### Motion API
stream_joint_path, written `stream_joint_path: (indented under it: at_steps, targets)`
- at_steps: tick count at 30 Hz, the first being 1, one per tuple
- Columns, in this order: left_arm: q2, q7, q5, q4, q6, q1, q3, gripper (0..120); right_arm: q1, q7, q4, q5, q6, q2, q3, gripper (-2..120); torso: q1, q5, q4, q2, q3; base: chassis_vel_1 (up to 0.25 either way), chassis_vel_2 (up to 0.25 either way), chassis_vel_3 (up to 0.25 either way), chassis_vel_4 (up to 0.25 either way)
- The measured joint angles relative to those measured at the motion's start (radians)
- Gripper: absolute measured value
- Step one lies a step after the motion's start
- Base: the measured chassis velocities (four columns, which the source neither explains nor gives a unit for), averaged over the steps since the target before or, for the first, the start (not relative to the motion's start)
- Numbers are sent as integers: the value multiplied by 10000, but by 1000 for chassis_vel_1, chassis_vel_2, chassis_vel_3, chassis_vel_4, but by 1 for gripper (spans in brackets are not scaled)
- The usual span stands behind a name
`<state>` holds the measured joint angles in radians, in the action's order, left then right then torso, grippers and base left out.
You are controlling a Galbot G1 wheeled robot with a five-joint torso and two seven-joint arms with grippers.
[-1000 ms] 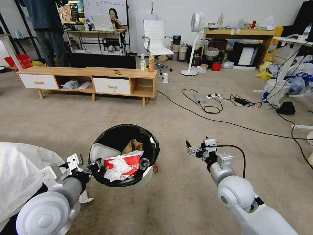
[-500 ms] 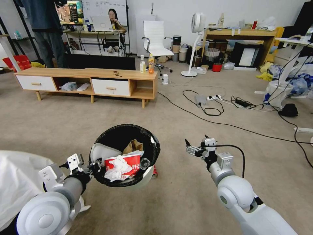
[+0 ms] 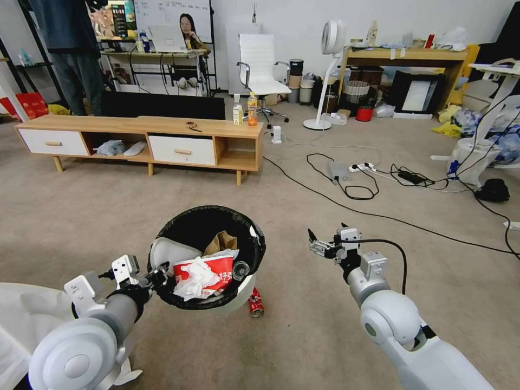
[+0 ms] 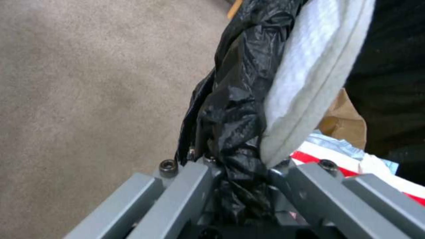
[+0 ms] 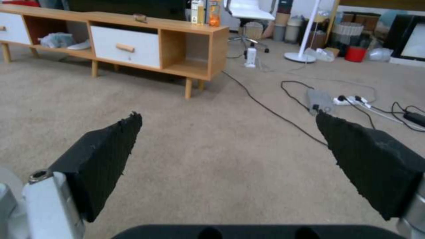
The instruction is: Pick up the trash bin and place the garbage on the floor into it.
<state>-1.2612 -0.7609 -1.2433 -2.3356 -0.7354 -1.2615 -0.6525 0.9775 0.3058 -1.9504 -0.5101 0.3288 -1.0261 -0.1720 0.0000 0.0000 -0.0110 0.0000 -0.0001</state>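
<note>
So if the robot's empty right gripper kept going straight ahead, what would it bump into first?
Probably nothing soon. The open right gripper points over bare beige carpet floor. Far ahead stands the low wooden cabinet with white drawers, but depth is hard to judge.

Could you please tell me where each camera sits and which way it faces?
Head view: on the head, looking forward and down at beige carpet; both arms show.
Left wrist view: behind left gripper, clamping the black-lined round white trash bin.
Right wrist view: behind open right gripper, facing the wooden cabinet.
Head and right wrist views share that cabinet.
</note>
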Motion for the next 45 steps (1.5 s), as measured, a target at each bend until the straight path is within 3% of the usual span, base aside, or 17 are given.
stream_joint_path:
  at_steps: [23, 37, 45]
  targets:
    - [9, -18, -13, -43, 0, -61, -30, 4, 64, 84, -103, 180, 320, -119, 27, 100, 0, 0, 0, 0, 0, -3, 2, 1, -3]
    - [-2, -29, -9, -93, 0, -101, -33, 4, 71, 79, -54, 179, 45, -120, 89, 100, 1, 1, 3, -1, 6, -154, 157, 160, -160]
    - [0, -30, -10, -103, 0, -121, -48, 4, 61, 75, -26, 160, 128, -141, 139, 100, 0, 0, -2, 0, 0, 11, -34, -13, 20]
